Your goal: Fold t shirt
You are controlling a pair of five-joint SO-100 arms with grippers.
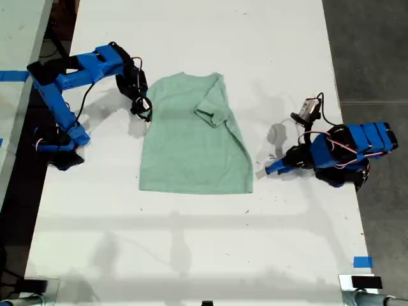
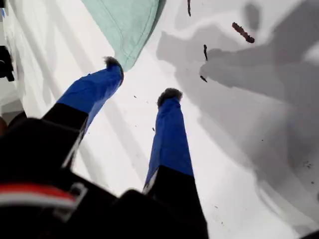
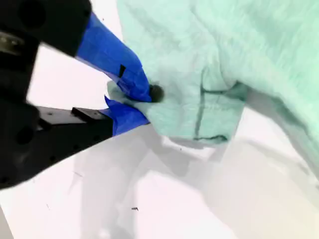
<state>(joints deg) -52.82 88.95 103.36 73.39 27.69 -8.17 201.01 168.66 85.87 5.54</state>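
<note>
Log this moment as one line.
shirt: one sleeve folded in | second end effector: shut on shirt edge | first end effector: open, beside hem

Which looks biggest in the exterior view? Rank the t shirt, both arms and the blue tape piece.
1. t shirt
2. The arm carrying my second gripper and the arm carrying my first gripper look similar; I won't rank them.
3. blue tape piece

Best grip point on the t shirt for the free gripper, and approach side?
Take the t shirt at its bottom hem corner on the exterior view's right, coming in low from that side. My first gripper is open just off that edge. The corner lies flat and single-layered. My second gripper already pinches the opposite sleeve.
</note>
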